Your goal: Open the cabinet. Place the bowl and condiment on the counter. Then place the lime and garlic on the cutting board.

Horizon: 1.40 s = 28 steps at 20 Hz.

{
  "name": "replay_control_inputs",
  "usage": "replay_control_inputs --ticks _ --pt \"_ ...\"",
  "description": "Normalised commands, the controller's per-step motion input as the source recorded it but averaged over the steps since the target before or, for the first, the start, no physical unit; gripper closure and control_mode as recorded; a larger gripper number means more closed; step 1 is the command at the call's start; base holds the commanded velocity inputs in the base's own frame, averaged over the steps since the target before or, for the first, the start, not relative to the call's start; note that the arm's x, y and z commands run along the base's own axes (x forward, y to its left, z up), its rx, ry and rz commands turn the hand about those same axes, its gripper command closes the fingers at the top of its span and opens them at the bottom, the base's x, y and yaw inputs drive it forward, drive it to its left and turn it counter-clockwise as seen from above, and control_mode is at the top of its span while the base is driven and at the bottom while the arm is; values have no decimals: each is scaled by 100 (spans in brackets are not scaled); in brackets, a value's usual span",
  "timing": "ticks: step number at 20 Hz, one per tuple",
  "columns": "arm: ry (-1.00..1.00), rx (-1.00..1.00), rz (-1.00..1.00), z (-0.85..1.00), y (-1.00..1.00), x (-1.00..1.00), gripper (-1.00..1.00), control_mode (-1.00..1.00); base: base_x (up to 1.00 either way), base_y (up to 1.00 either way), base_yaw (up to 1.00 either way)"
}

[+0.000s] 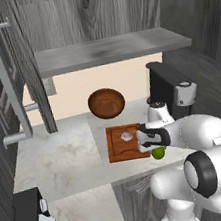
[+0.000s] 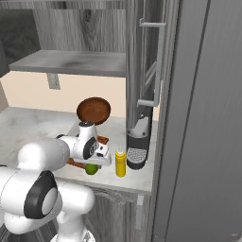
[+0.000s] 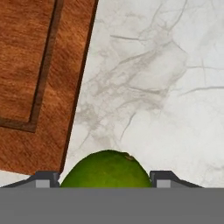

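Note:
The green lime [image 1: 158, 153] [image 2: 91, 168] [image 3: 107, 170] lies on the marbled counter [image 1: 60, 161] [image 3: 153, 87], just off the right edge of the cutting board [image 1: 119, 149] [image 3: 26, 65]. My gripper [image 3: 105, 180] points down over the lime, with a fingertip pressed against each side of it. The pale garlic [image 1: 127, 136] rests on the board. Behind the board, the brown bowl [image 1: 106, 103] [image 2: 93, 110] sits on the counter. The yellow condiment [image 2: 120, 163] stands upright near the counter's front edge, right of the lime. The cabinet [image 1: 108, 49] is open, with its grey shelf bare.
A black coffee machine [image 1: 170, 90] [image 2: 139, 142] stands at the right, close behind the condiment. The open left cabinet door with its bar handle [image 1: 7, 83] juts out over the counter's left part. The right door [image 2: 156, 61] hangs open above the coffee machine.

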Motion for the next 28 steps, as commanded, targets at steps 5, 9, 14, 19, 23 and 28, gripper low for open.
replay_control_inputs --ticks 5,9,14,19,23,28 --pt "0 0 -8 -2 -1 -7 100 -100 0 0 0" --pt "0 3 -7 18 -11 -9 100 -100 0 0 0" --pt "0 7 -6 44 -9 -9 100 -100 0 0 0" --pt "-2 3 -10 28 0 0 100 -100 0 0 0" --pt "-2 0 -12 13 5 2 100 -100 0 0 0" --pt "-4 0 -14 8 25 8 100 -100 0 0 0"
